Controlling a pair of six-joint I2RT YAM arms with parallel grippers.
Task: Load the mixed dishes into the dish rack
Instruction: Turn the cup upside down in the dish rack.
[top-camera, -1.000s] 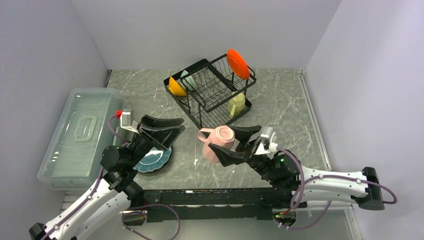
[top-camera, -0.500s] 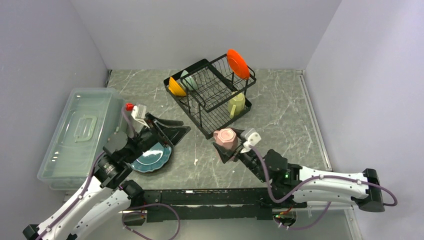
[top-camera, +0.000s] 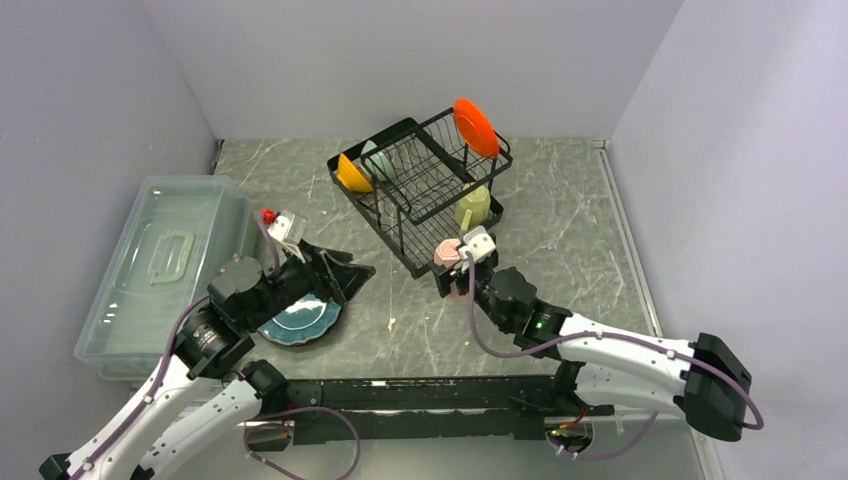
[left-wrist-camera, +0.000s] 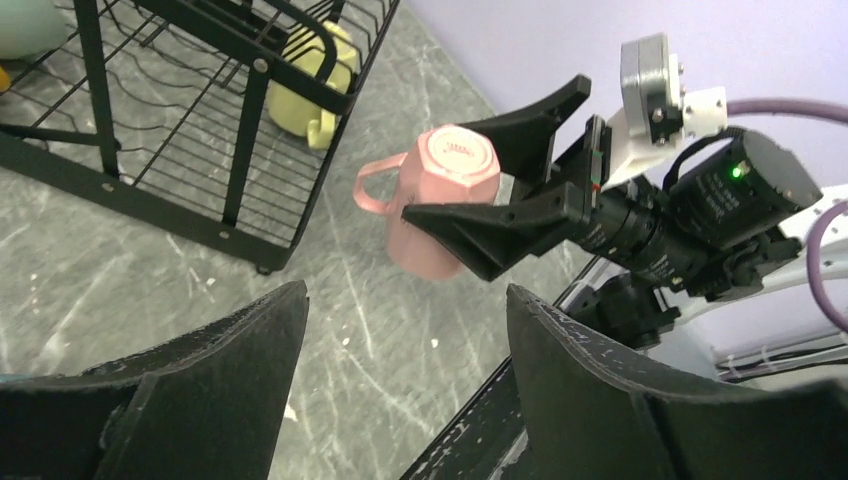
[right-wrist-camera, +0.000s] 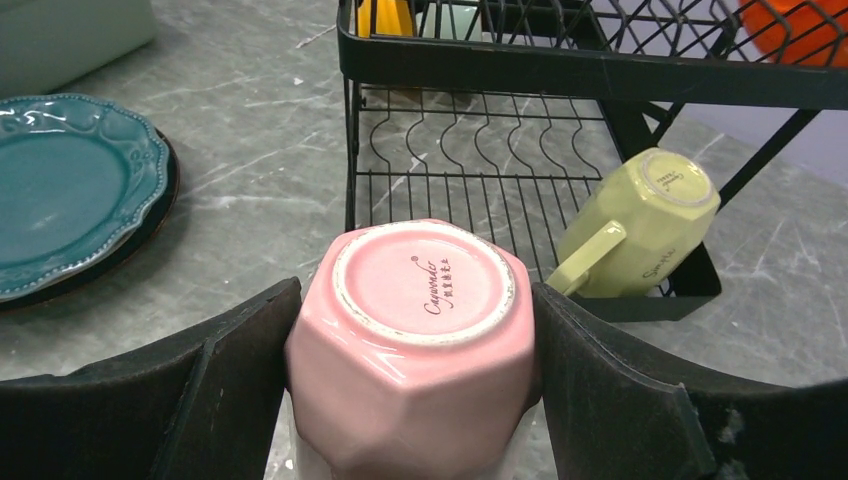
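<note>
Top external: pink mug (top-camera: 447, 251) nearer dish rack (top-camera: 420, 180)

The left tool (left-wrist-camera: 400, 305) is seen at the bottom edge, its two dark fingers (left-wrist-camera: 200, 390) spread wide with nothing between them. Beyond it, a pink mug (left-wrist-camera: 418, 245) is gripped by the right tool (left-wrist-camera: 440, 170), with one finger pressed on each side. The mug is tilted, its base turned toward the camera and its handle pointing left. A black wire dish rack (left-wrist-camera: 243, 150) is set on the grey marbled surface (left-wrist-camera: 150, 260) at upper left, and a pale yellow mug (left-wrist-camera: 300, 95) is lying in its lower tray.
</note>
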